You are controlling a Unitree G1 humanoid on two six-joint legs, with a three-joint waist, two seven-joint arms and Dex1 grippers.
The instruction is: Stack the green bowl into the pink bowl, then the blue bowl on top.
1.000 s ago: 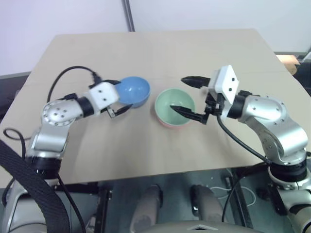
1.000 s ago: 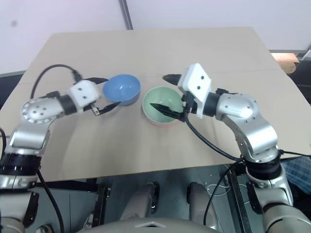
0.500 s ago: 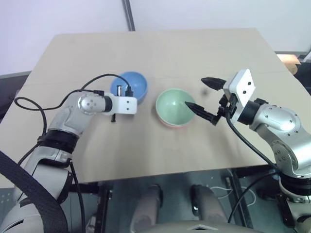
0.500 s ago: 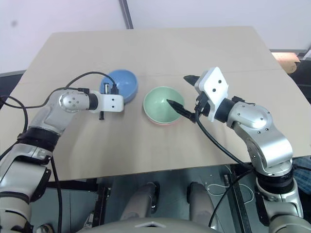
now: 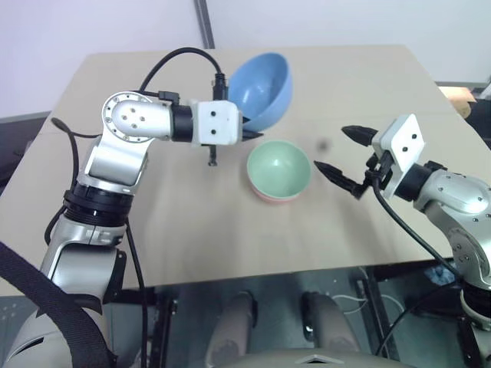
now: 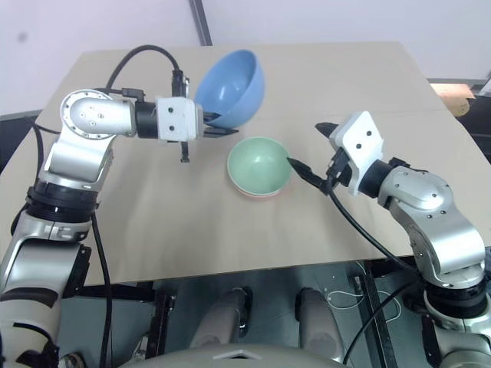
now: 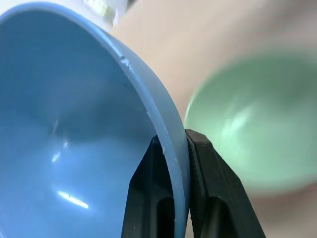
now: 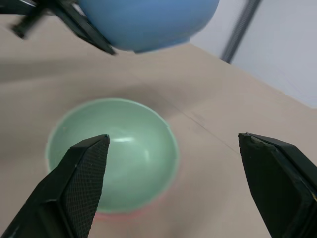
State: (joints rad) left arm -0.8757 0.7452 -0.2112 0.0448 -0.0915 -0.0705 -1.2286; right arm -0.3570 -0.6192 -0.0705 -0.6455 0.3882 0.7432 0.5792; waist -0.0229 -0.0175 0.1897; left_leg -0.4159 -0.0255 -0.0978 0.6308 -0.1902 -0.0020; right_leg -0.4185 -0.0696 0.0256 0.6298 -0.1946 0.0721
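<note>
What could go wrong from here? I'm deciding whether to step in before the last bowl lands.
The left gripper pinches only the blue bowl's rim, tilted in the air, so it could slip or swing. Released tilted, it may land crooked on the green bowl. The open right gripper waits near the stack.

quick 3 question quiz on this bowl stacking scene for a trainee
1. True or false: the green bowl already sits in the pink bowl.
2. Which gripper holds the blue bowl? A) left B) right
3. How does the right gripper stand?

Key:
1. True; a pink rim shows beneath the green.
2. A; the left gripper is clamped on its rim, lifted off the table.
3. Open, empty, beside the stack.
</note>
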